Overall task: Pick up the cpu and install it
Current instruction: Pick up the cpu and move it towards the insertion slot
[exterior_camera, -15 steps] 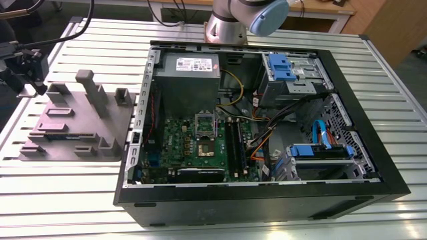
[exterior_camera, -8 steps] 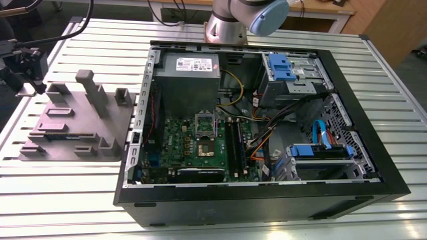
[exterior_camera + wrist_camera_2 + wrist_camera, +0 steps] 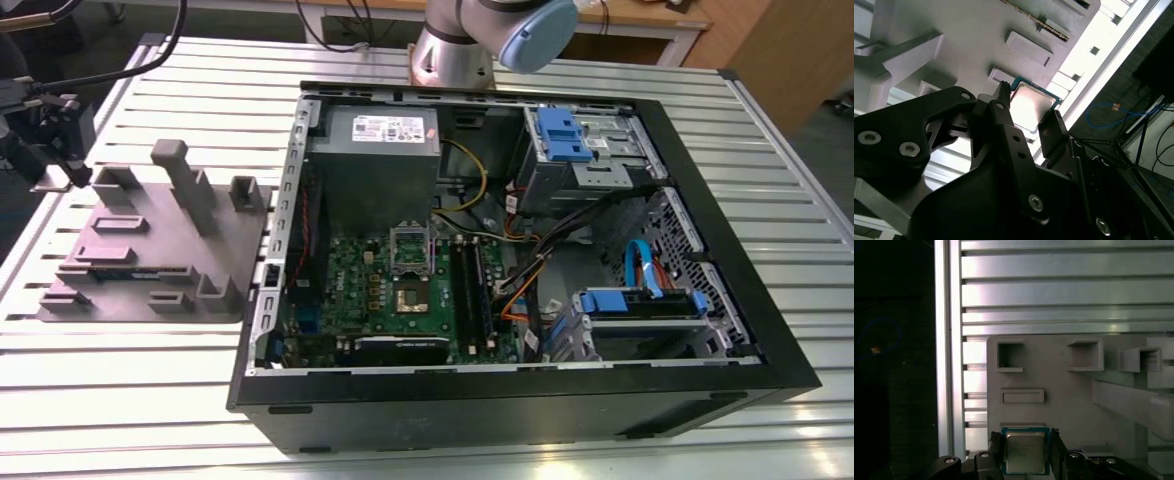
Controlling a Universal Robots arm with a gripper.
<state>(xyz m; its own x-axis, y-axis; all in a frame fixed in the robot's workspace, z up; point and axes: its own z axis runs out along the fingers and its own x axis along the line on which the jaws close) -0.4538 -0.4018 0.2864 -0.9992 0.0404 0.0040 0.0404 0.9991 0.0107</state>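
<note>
The cpu (image 3: 1025, 456) is a small square chip with a silver top and a green rim. It sits between the black fingers of my gripper (image 3: 1025, 436), which touch two opposite edges of it. In the second wrist view the cpu (image 3: 1030, 111) lies just over the corner of the grey holder block (image 3: 954, 35), with the gripper (image 3: 1029, 102) shut on it. In the exterior view the gripper (image 3: 54, 170) is at the far left, by the back corner of the holder block (image 3: 147, 250). The motherboard's metal-framed socket (image 3: 411, 272) lies inside the open computer case.
The open black computer case (image 3: 721, 250) takes up the middle and the exterior view's right. It holds a grey power supply (image 3: 376, 150), blue drive brackets (image 3: 561, 135) and loose cables. The holder block has upright posts (image 3: 180, 180). The slatted metal table (image 3: 1064, 295) has an edge close to the gripper.
</note>
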